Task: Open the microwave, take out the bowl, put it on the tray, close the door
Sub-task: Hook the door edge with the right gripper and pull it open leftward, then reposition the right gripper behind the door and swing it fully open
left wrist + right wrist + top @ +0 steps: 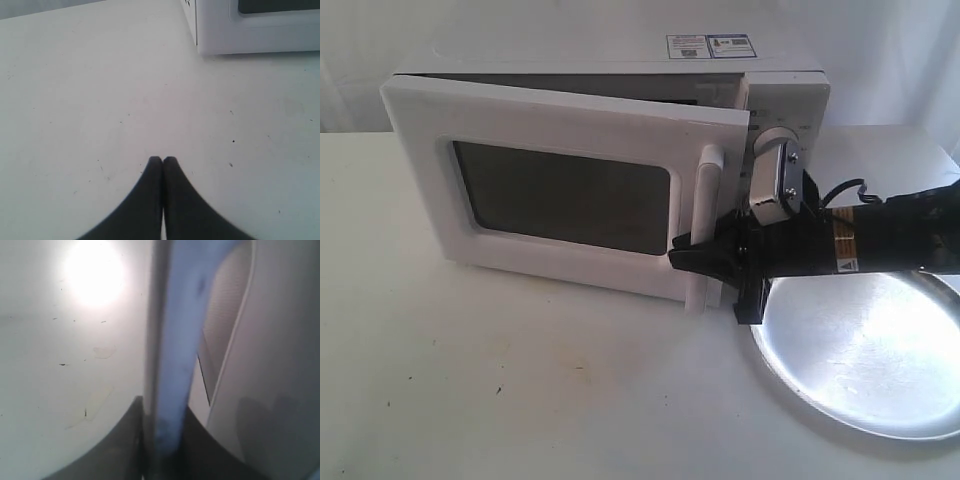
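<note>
The white microwave (775, 95) stands at the back of the table. Its door (570, 190), with a dark window, is swung partly open toward the front. My right gripper (700, 262) reaches in from the right and is shut on the door's vertical bar handle (705, 225); in the right wrist view the handle (172, 355) runs between the two black fingers. The silver tray (870, 350) lies on the table at the front right, under the right arm. The bowl is hidden. My left gripper (162, 160) is shut on nothing, well above bare table, away from the microwave.
A white table (500, 380) carries everything. A coiled black cable (845, 190) trails behind the right arm beside the microwave's dial panel (785, 130). A pale curtain hangs behind.
</note>
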### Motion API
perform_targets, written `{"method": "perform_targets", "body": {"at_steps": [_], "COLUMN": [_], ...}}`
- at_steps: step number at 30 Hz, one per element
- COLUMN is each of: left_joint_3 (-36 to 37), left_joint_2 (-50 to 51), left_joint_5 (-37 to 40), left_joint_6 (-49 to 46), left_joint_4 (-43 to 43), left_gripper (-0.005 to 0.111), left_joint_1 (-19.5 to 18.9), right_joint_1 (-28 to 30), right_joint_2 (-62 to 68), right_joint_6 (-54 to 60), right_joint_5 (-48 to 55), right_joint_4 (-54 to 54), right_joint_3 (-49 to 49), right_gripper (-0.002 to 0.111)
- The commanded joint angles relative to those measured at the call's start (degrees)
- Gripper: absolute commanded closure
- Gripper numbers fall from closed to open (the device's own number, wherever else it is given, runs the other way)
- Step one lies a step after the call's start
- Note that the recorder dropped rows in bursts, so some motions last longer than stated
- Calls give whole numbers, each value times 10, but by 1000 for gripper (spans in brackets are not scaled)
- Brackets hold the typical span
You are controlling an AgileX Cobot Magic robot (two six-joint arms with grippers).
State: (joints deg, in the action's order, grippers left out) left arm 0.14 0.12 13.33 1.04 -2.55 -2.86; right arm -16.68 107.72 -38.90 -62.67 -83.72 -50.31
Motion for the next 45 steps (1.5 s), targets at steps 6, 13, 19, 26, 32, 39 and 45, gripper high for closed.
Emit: {"method": "perform_targets", "body": {"at_steps": [6,13,19,26,32,39,45], "left_joint_3": [-1,-1,-1,-1,-1,-1,-1], "left_joint_2": [-1,-1,-1,-1,-1,-1,-1], "left_joint_5": [-1,-1,-1,-1,-1,-1,-1], "left_joint_6": [2,2,2,2,2,2,2], "left_joint_4": [4,4,4,4,4,4,4], "left_gripper": [107,107,107,107,107,107,107], "left_joint_1": [2,2,2,2,2,2,2], "right_joint_1": [25,83,89,90,90,90,88], "right_joint_2": [-19,-19,-19,-50,-59,-59,-59], "right_joint_6": [-36,-138,-154,-154,-198,-164,-92], "right_joint_5": [-26,-73,-73,-54,164,249,73], "right_joint_4": [-9,-162,-162,-162,-162,-13,124], "right_joint_3": [-9,-9,15,16,16,-13,-16], "right_gripper": [71,70,70,92,108,108,108]}}
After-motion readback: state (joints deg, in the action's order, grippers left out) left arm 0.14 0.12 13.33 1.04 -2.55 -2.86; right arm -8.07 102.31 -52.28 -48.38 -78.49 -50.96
